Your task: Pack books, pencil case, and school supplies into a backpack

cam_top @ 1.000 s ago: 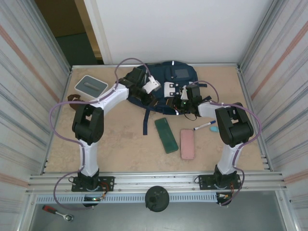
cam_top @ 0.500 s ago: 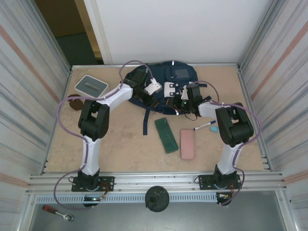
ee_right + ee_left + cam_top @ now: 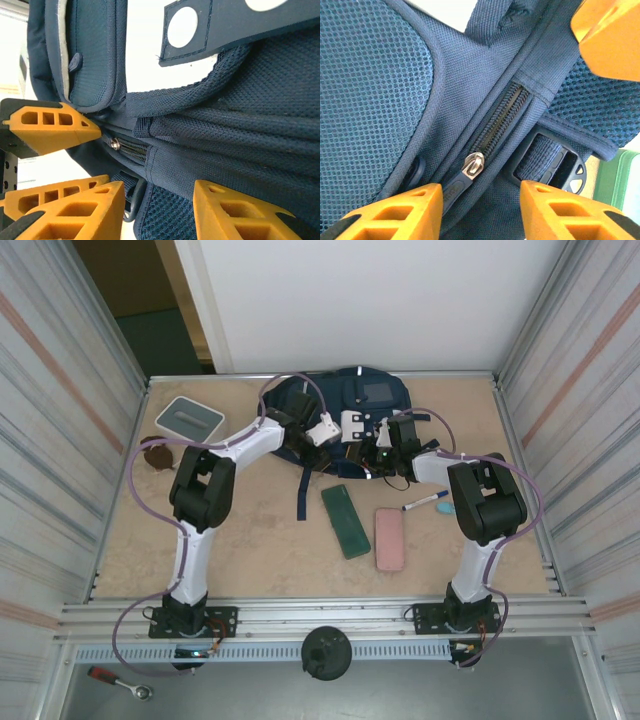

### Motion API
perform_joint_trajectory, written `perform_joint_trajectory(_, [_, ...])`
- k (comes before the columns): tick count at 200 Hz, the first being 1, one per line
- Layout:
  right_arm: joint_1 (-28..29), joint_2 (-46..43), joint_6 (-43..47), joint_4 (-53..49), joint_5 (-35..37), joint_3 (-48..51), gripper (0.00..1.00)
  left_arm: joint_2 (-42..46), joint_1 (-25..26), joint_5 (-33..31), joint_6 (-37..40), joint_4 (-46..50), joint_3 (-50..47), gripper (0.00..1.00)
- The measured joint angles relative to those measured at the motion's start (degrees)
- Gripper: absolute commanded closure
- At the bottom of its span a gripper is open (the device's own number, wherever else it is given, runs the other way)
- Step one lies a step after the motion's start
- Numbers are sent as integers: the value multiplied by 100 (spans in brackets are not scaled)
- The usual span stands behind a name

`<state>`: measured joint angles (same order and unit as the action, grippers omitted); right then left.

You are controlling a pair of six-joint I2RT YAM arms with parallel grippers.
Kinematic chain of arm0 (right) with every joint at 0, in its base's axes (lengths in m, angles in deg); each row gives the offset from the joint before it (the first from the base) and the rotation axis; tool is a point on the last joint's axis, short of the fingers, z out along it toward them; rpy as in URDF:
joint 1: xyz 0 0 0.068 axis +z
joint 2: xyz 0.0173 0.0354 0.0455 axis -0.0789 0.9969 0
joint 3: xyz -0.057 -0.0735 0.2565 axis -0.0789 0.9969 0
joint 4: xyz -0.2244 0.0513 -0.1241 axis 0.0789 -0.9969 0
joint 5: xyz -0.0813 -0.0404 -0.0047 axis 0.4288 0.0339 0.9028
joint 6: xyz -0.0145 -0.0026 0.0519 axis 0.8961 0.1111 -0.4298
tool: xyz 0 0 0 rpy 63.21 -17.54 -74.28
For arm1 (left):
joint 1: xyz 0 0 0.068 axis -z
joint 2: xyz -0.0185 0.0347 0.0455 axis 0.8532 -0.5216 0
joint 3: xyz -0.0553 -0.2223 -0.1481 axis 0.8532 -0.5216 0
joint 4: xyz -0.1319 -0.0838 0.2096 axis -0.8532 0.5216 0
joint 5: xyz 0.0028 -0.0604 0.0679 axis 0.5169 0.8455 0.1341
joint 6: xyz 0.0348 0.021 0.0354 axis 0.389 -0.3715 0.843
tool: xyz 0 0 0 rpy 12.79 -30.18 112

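The navy backpack lies at the back of the table. Both grippers hover at its near edge, facing each other. My left gripper is open, its orange fingers straddling the silver zipper pull without touching it. My right gripper is open around a fold of backpack fabric beside the same zipper pull. A slim white marker with a blue cap lies on the table to the right. The books are out of view.
A green pencil case and a pink case lie in front of the backpack. A white-and-grey square box and a small brown object sit at the left. A loose strap trails toward the front.
My left arm has swung its elbow to the right and its gripper has come slightly lower over the backpack's zipper. The right arm has stayed still.
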<state>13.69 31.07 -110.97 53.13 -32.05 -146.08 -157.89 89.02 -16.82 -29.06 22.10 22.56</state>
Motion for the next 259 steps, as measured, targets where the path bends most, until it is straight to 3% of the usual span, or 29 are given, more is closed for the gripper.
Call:
perform_joint_trajectory(41, [-26, 22, 0, 7, -39, 0, 60, 101, -114, 535, -166, 15, -153, 70])
perform_joint_trajectory(96, [-26, 31, 0, 15, -52, 0, 60, 627, -457, 994, -881, -555, -763, 65])
perform_joint_trajectory(197, [-44, 68, 0, 48, -116, 0, 60, 470, -203, 168, -1161, -599, -660, 63])
perform_joint_trajectory(259, [-59, 101, 0, 74, -164, 0, 60, 177, 2, -356, -1130, -525, -511, 57])
